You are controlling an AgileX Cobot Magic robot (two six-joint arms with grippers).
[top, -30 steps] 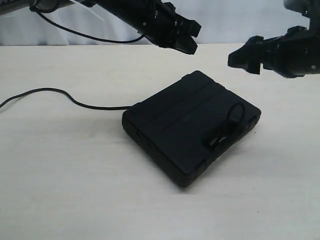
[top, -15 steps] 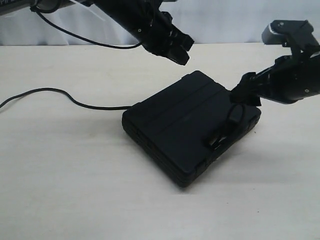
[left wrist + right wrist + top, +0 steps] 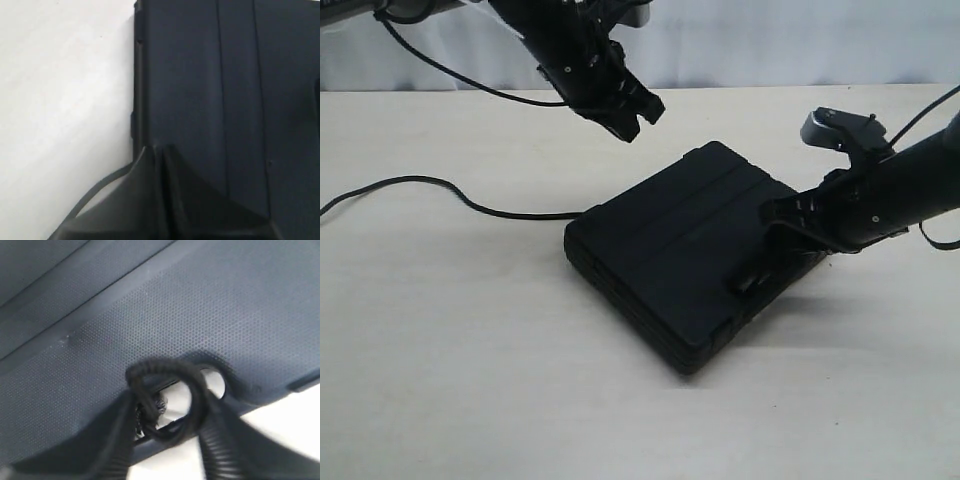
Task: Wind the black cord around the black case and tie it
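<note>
My left gripper (image 3: 625, 118) hangs pinched closed above the far left edge of the black case (image 3: 670, 235) lying centre, while my right gripper (image 3: 785, 222), at its right edge, sets narrow jaws either side of the black cord (image 3: 165, 367) loop; whether they pinch it I cannot tell.

Black ribbed case (image 3: 670, 240), black cord (image 3: 425, 178), pale cream table (image 3: 470, 380).

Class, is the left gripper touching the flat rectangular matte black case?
Apart. The exterior view shows the left gripper raised beyond the flat matte black case, pale table visible between them.
</note>
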